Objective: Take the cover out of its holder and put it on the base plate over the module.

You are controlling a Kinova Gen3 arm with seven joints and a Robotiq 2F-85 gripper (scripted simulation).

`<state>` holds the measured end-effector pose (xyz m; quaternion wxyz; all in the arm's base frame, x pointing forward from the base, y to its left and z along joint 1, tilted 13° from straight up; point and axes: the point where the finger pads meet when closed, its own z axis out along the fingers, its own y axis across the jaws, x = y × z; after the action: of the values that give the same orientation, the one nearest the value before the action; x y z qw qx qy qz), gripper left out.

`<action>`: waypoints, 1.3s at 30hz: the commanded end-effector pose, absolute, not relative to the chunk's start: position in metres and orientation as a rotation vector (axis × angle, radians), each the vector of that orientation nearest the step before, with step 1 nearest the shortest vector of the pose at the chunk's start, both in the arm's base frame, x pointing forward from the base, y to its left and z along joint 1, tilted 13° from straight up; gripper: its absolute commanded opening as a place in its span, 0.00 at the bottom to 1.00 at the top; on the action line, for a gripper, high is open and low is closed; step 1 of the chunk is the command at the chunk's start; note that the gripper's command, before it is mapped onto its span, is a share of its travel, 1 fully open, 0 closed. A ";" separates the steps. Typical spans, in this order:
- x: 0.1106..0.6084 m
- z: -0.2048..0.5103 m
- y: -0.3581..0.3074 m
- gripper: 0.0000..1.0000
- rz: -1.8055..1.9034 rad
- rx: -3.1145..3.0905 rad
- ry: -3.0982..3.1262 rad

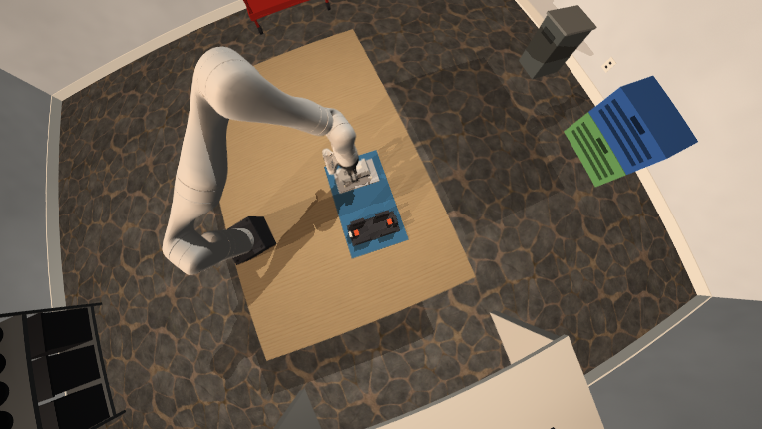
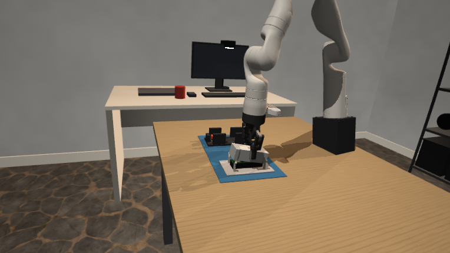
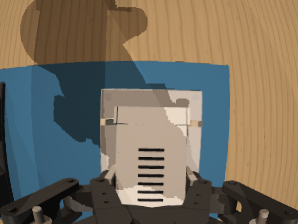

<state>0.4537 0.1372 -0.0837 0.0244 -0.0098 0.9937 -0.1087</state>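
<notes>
The light grey cover point(image 2: 248, 153) with vent slots point(image 3: 152, 175) is between my gripper's fingers point(image 2: 253, 150). It hangs tilted just above the white base plate point(image 2: 249, 169), over the green module point(image 2: 237, 163), whose edge shows under its near side. In the wrist view the cover point(image 3: 148, 152) looks square with the base plate point(image 3: 189, 106). From above, the gripper point(image 1: 352, 173) and the arm hide most of the cover and plate. The black holder point(image 1: 373, 227) with orange marks stands empty at the other end of the blue mat point(image 1: 368, 205).
The holder point(image 2: 220, 135) stands behind the base plate on the mat point(image 2: 220, 163). The arm's black pedestal point(image 2: 333, 134) is at the table's right. A desk with a monitor point(image 2: 218, 64) and a red cup point(image 2: 179, 91) stands behind the table.
</notes>
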 end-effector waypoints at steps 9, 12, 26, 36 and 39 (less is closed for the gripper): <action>0.454 -0.082 0.138 0.00 -0.334 -0.031 3.072; 0.454 -0.082 0.138 0.00 -0.334 -0.031 3.072; 0.455 -0.083 0.138 0.00 -0.334 -0.031 3.072; 0.455 -0.091 0.136 0.00 -0.334 -0.031 3.072; 0.455 -0.091 0.136 0.00 -0.334 -0.031 3.072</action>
<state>0.4548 0.1360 -0.0913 0.0251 -0.0100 0.9938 -0.1082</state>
